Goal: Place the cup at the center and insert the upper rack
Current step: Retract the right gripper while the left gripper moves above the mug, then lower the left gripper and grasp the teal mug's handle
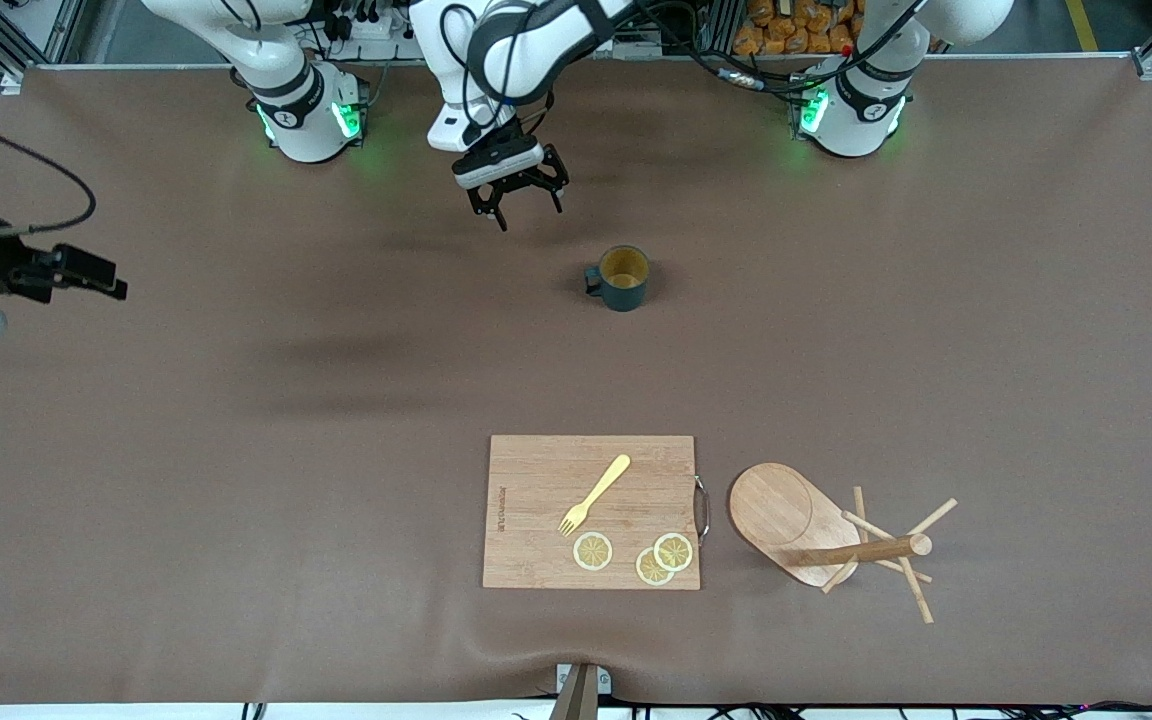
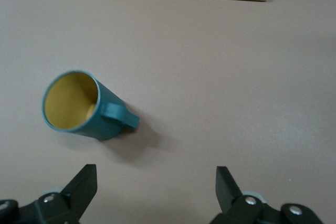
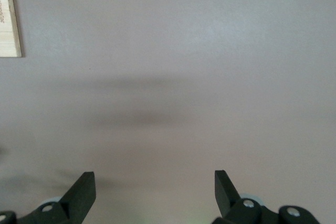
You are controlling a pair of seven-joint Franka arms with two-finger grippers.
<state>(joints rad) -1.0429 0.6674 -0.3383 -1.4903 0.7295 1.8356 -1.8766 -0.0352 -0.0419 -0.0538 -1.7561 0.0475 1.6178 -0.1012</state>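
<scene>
Left gripper [image 1: 518, 203] hangs jaws apart over the tabletop [image 1: 236, 480] just beside the cup [image 1: 622, 278], right gripper [image 3: 155, 195] waiting spread too; a skewed descent could clip its handle and tip it.

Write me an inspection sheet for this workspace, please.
Surface: brown table cover, lightly creased.
Job's things: cup upright; upper rack upright beside the cutting board.
Clutter: cutting board carrying a yellow fork and three lemon slices.
Grippers: left gripper open, above the table beside the cup; right gripper open, over bare table.
Cables: black cable looping along the right arm.
Surroundings: orange objects off the table, by the bases.
</scene>
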